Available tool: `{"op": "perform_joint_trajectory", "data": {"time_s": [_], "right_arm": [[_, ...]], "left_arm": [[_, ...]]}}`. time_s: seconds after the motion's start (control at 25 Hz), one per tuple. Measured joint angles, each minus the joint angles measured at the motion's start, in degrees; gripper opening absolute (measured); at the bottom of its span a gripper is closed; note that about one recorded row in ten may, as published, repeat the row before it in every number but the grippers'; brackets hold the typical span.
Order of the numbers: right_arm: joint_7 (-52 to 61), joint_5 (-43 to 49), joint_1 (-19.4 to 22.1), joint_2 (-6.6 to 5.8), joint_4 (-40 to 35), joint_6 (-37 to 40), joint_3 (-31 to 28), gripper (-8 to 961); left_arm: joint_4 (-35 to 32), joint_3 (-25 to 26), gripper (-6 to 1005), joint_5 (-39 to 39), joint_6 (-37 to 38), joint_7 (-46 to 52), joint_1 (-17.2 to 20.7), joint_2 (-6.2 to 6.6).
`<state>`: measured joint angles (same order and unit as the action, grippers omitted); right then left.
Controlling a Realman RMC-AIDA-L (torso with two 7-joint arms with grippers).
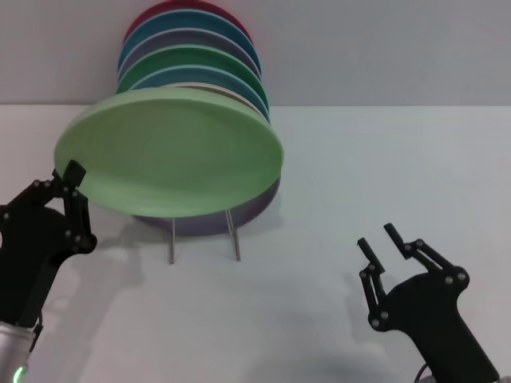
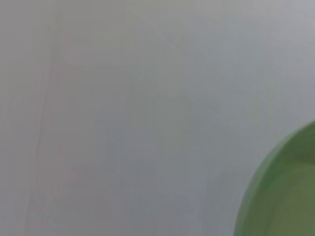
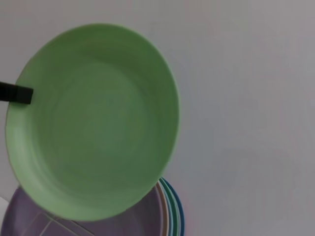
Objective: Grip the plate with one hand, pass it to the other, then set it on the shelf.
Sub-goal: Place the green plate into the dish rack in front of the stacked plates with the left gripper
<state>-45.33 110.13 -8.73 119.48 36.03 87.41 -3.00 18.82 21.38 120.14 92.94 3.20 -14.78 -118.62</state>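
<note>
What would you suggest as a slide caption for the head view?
Left end effector holds the light green plate by its rim above the rack of plates; right end effector waits open.

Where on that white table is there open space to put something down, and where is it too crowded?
Bare table lies between the rack's legs and the right gripper, and farther right of the stacked plates. It is crowded at left: the left gripper holds the light green plate over the lilac plate and rack.
</note>
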Motion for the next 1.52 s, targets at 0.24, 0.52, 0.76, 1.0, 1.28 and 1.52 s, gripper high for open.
{"op": "perform_joint_trajectory", "data": {"time_s": [0.24, 0.52, 0.76, 1.0, 1.28, 1.52], "right_arm": [[0.3, 0.0, -0.3, -0.14, -1.1, -0.2, -1.4, 265], [0.5, 0.0, -0.4, -0.13, -1.6, -0.3, -3.2, 265], [0.5, 0.0, -0.4, -0.17, -2.1, -0.2, -4.3, 265], [0.5, 0.0, -0.5, -0.21, -2.4, -0.3, -5.4, 264], [0.5, 0.0, -0.9, -0.22, -2.7, -0.5, -6.7, 264], [0.5, -0.1, -1.2, -0.22, -2.8, -1.0, -8.1, 266]], "left_arm": [[-0.5, 2.3, 40, 0.0, -3.3, -2.5, -1.7, -0.04], [-0.1, 2.7, 41, 0.2, -4.1, -3.3, -2.9, -0.02], [-0.2, 2.7, 42, 0.5, -5.0, -3.4, -3.5, 0.06], [-0.3, 2.5, 43, 0.5, -7.5, -3.5, -3.6, -0.04], [-1.1, 2.2, 44, 0.5, -10.2, -3.5, -3.6, -0.09], [-1.1, 2.0, 45, 0.5, -13.5, -3.5, -3.6, -0.12]]}}
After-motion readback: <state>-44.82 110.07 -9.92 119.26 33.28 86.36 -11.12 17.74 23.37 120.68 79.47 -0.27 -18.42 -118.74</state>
